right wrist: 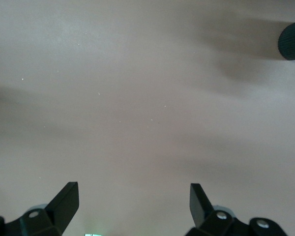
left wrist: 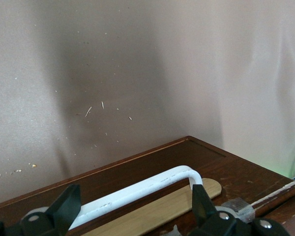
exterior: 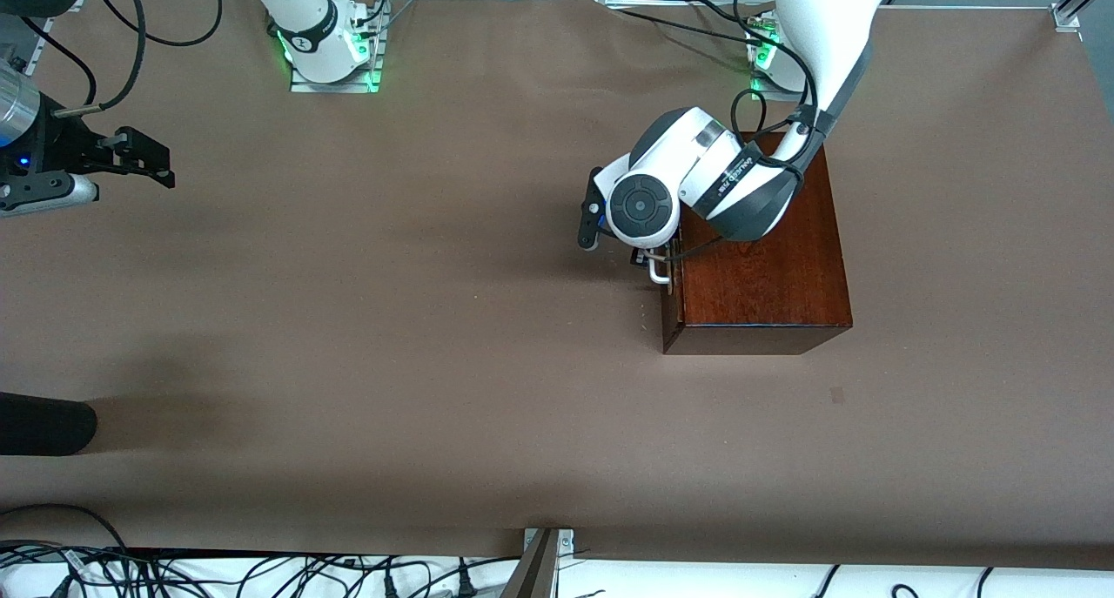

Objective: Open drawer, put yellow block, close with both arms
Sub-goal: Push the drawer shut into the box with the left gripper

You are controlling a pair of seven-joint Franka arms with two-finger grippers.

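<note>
Brown paper covers the whole table, and on it stands one wooden box of glossy dark reddish-brown wood, toward the left arm's end. No yellow block shows in any of the three views.

One drawer sits in the box, its dark front facing the right arm's end of the table. From the left wrist a strip of pale wood shows on the outside of that dark front, and the drawer looks shut. One white bar handle crosses the front; from the front camera only its end shows, beside the box's edge.

Two arms are in view. The left arm reaches from its base over the box's top, and the left gripper is down at the drawer front. Its two fingers stand spread, one near each end of the handle, with the bar running across the gap from one to the other; they are not pinched on it, and whether either tip touches it cannot be made out.

The right gripper hangs over bare table at the right arm's end, well apart from the box — that arm waits. Its two fingertips stand wide apart over plain paper, with nothing between them.

One dark rounded object juts in at the table's edge, nearer the front camera than the right gripper.
</note>
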